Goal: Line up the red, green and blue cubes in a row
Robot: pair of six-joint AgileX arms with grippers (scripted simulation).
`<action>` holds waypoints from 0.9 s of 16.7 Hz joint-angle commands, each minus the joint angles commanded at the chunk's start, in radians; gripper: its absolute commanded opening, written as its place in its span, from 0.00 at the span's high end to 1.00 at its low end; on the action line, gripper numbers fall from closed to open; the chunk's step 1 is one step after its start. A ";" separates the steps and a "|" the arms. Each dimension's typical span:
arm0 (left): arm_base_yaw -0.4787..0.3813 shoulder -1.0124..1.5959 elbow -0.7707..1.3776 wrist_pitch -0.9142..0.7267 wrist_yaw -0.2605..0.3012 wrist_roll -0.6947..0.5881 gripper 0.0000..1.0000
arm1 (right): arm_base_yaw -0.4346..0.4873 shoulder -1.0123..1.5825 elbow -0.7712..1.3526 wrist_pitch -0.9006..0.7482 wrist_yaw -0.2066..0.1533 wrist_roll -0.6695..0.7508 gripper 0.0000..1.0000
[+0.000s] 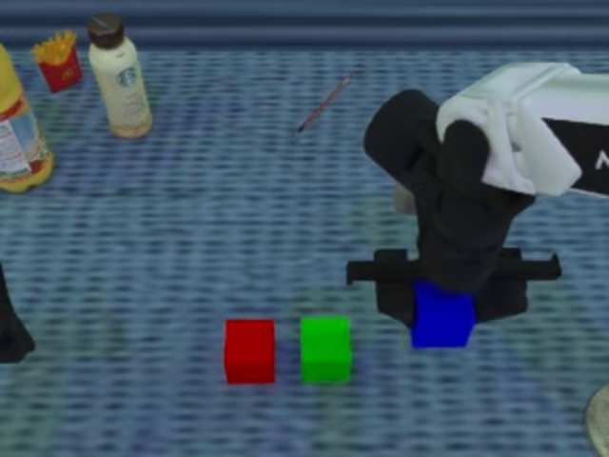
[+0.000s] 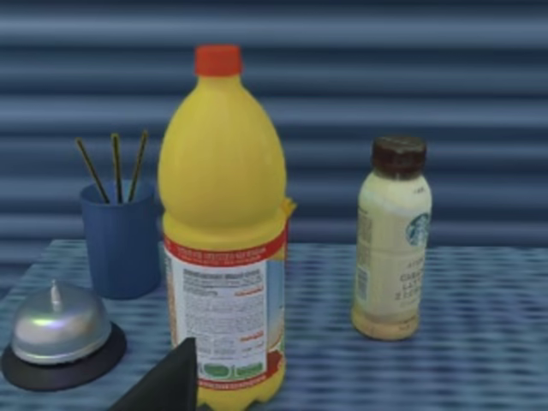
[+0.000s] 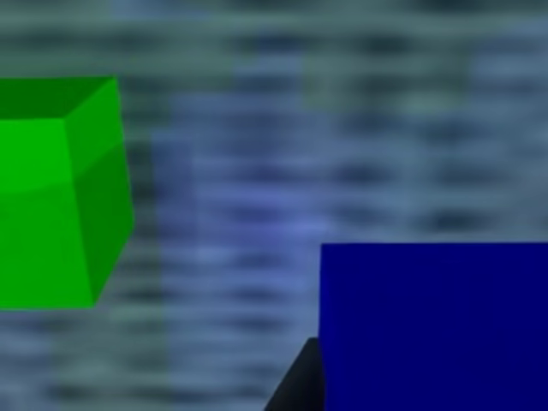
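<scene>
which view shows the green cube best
The top view: the whole green cube sits beside the red cube. The right wrist view shows it close but cut off at the edge. The left wrist view lacks it.

The blue cube (image 1: 442, 318) sits between the right gripper's (image 1: 447, 309) fingers. The green cube (image 1: 325, 349) lies just left of them. The red cube (image 1: 249, 350) lies beside it, farther left.

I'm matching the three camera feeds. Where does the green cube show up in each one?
Top view: green cube at lower centre, between the red cube and the blue cube.
Left wrist view: not in it.
Right wrist view: green cube at the picture's edge.
Shared landmark: the blue cube.
</scene>
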 joint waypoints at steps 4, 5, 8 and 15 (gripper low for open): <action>0.000 0.000 0.000 0.000 0.000 0.000 0.00 | -0.004 0.006 0.001 0.001 -0.001 0.000 1.00; 0.000 0.000 0.000 0.000 0.000 0.000 0.00 | -0.003 0.011 -0.007 0.015 -0.001 0.000 1.00; 0.000 0.000 0.000 0.000 0.000 0.000 0.00 | -0.001 0.047 -0.057 0.104 -0.001 0.001 1.00; 0.000 0.000 0.000 0.000 0.000 0.000 0.00 | 0.003 0.114 -0.145 0.259 0.001 0.005 1.00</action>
